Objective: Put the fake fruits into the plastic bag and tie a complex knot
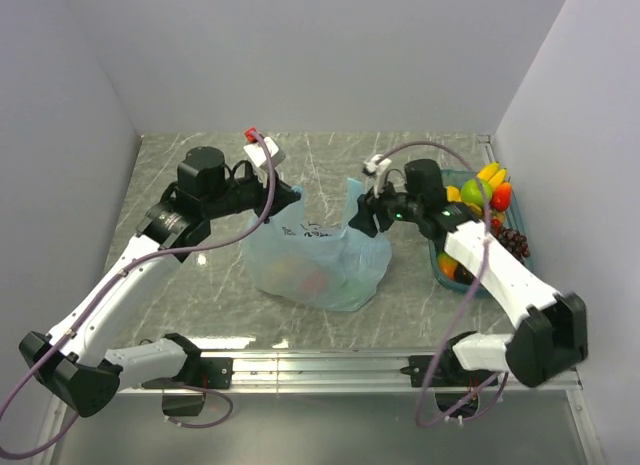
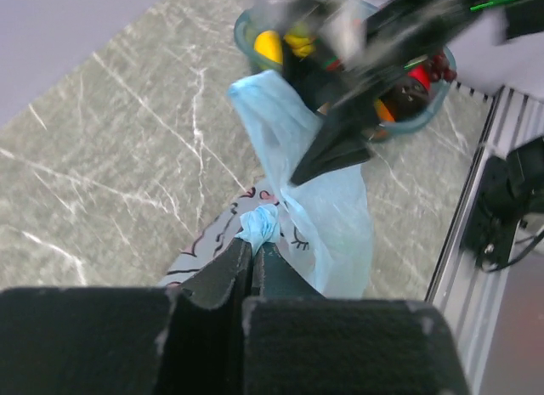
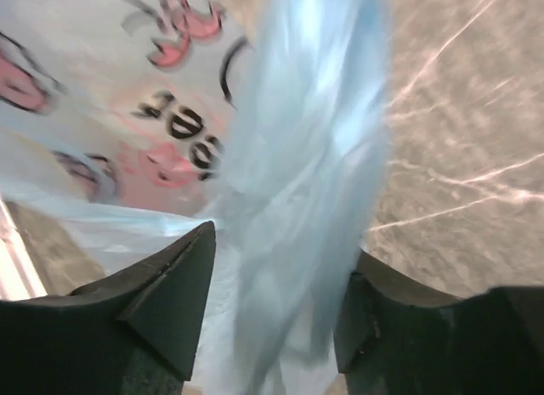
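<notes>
Left gripper (image 2: 253, 252) clamps the plastic bag (image 1: 318, 265); right gripper (image 3: 280, 255) (jaws apart) straddles its strip running toward 12 o'clock.

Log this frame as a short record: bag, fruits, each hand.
bag: between the two arms, one handle pulled up
fruits: several in the tray at right; faint coloured shapes show through the bag
left hand: shut on a bunched bag handle
right hand: open, a strip of bag running between its fingers
knot: none visible
</notes>
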Robot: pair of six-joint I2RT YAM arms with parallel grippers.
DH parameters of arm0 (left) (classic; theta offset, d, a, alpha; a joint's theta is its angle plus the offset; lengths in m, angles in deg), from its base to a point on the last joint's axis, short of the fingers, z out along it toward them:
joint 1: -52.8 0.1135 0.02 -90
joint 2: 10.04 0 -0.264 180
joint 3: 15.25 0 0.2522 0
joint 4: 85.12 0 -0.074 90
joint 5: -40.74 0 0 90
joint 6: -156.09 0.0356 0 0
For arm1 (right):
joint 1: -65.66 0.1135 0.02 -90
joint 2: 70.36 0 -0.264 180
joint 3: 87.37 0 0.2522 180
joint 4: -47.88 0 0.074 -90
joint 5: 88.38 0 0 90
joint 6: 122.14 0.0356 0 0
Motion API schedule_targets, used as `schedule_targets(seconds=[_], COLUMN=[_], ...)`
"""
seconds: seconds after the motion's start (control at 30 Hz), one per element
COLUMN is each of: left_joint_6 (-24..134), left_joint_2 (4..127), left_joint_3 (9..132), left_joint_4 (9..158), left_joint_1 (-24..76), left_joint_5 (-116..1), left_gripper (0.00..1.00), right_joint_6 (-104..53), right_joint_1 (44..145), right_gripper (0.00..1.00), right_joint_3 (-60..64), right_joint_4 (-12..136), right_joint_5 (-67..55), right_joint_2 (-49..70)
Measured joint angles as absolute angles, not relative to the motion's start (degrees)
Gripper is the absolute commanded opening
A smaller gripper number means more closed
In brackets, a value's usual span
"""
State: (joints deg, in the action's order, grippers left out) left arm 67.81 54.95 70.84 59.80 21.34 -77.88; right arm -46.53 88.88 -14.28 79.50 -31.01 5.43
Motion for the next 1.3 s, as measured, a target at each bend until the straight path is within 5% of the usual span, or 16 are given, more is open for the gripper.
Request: schedule_targets(seconds=[0.1,0.27,0.77,1.0,1.3], left_joint_6=[64.37,59.96,52.75,51.3,53.51], left_joint_2=[55.52,56.57,54.93,54.36,53.55], left_joint_3=[69.03,68.48,66.12,64.64,62.78], left_joint_4=[60.98,61.96,65.76,67.4,68.01], left_joint_1=[21.34,21.34,21.34,21.43,23.09], left_joint_5=[-76.11,-73.57,-71.8,-71.1,-71.74], left_gripper=[0.0,0.01,0.0,0.0,0.0], right_joint_6=[-42.92,-36.89,-23.34,-22.4,-23.23], right_joint_1=[88.2,91.37,108.99,112.46,112.55], right_gripper=[0.8,0.92,0.97,0.86,0.96], right_joint_3=[-14.26,-12.99,-19.0,-21.5,-26.11], right_joint_4=[78.52,70.5,41.15,31.0,29.04], right_joint_5=[-31.62,-32.8,-26.53,-27.88,-31.84], right_joint_2=[-2.61,-14.04,10.26,12.27,11.07])
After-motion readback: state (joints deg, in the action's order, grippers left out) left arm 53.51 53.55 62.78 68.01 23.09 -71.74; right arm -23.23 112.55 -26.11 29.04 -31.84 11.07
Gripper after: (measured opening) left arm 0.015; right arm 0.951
